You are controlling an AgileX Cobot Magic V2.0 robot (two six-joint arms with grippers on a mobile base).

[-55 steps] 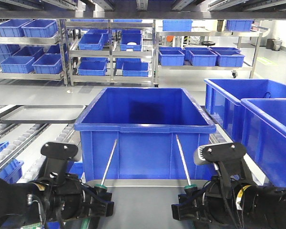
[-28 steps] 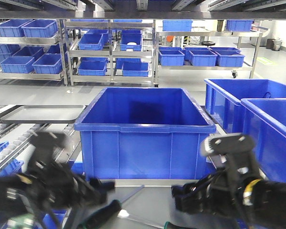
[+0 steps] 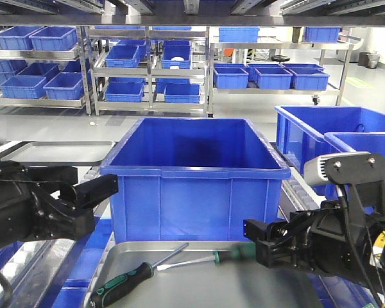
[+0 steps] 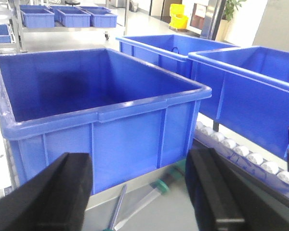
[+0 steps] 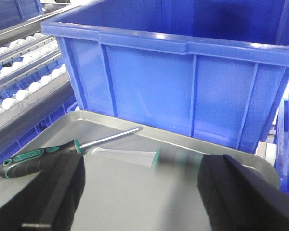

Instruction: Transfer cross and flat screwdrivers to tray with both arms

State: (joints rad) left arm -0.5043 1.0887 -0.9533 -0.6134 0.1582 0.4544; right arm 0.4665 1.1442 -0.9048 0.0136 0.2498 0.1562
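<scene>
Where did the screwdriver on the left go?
It lies in the silver tray, front left in the front view: left screwdriver, just before the big blue bin, beside the other screwdriver.

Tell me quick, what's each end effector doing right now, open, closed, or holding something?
Left end effector: open, holding nothing.
Right end effector: open, holding nothing.

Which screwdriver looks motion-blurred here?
The right one, nearest the right gripper: its handle is smeared. The left screwdriver lies sharp in the tray.
</scene>
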